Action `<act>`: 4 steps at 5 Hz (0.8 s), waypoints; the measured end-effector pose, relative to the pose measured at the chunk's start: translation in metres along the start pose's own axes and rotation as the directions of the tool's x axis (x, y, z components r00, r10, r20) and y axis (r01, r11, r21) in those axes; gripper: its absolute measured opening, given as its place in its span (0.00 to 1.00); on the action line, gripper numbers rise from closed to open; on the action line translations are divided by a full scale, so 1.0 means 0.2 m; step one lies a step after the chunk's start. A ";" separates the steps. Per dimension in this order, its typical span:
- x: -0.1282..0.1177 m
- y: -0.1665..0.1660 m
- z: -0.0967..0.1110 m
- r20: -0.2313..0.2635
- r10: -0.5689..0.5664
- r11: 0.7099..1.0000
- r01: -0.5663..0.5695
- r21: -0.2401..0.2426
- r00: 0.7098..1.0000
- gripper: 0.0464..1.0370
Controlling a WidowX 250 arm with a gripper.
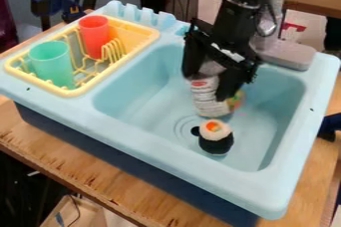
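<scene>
The gripper (209,84) hangs from the top edge over the sink basin, its two fingers on either side of a can (208,97) with a white and red label. The can's upper part is between the fingers, and its lower part stays low in the basin, slightly tilted. Whether it touches the basin floor I cannot tell. Just below the can, a sushi toy (216,137) with a black wrap, white top and orange centre lies on the basin floor. Something yellow-green (235,100) shows beside the can, partly behind the right finger.
The light blue toy sink (170,147) sits on a wooden table (86,168). At its left, a yellow dish rack (85,86) holds a green cup (53,64) and a red cup (94,35). A grey faucet (285,54) stands behind the basin, right of the arm.
</scene>
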State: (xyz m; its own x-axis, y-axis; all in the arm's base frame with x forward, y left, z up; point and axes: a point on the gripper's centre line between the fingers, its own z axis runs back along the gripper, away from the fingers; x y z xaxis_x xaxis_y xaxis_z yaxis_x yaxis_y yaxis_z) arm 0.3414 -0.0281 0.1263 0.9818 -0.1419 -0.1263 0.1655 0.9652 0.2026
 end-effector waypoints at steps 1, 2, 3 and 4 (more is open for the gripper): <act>0.01 0.12 -0.01 -0.033 0.092 0.995 -0.091 0.025 0.995 0.96; -0.01 0.17 0.00 -0.069 0.128 0.991 -0.124 0.052 0.989 0.96; -0.02 0.18 0.01 -0.087 0.142 0.989 -0.138 0.056 0.986 0.96; -0.02 0.16 0.05 -0.029 0.099 0.994 -0.100 -0.049 0.995 0.96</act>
State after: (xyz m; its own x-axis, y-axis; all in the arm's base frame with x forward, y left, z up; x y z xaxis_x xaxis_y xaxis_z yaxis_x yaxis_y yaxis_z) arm 0.3440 0.0006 0.1432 0.9903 -0.0391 -0.1333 0.0613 0.9841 0.1665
